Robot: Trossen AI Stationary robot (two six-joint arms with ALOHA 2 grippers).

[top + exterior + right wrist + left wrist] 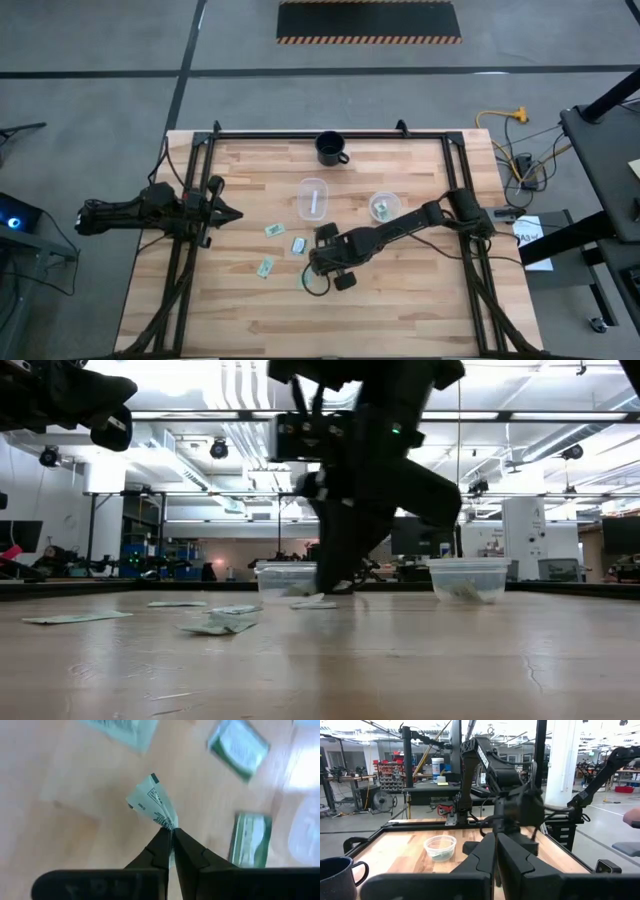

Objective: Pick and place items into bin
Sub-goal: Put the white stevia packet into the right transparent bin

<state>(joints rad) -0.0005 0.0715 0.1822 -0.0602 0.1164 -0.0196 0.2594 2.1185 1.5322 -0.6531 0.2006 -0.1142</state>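
While my right gripper (171,836) hangs over the middle of the table (400,310), its two fingers are pinched fully together on one corner of a pale green and white packet (152,801), which sticks out crumpled past the fingertips, above the wood. Just beyond it at least four more packets lie flat on the boards, among them one (265,267) nearest the front edge, one (298,245) beside my wrist, and one (274,230) a little further left. Past those stand two clear cups, the left cup (313,197) holding something pale, the right cup (384,207) holding a greenish packet. Farther back, near the table's far edge, sits a dark mug (331,148). My left gripper (226,212) waits at the left side of the table, fingers closed on nothing.
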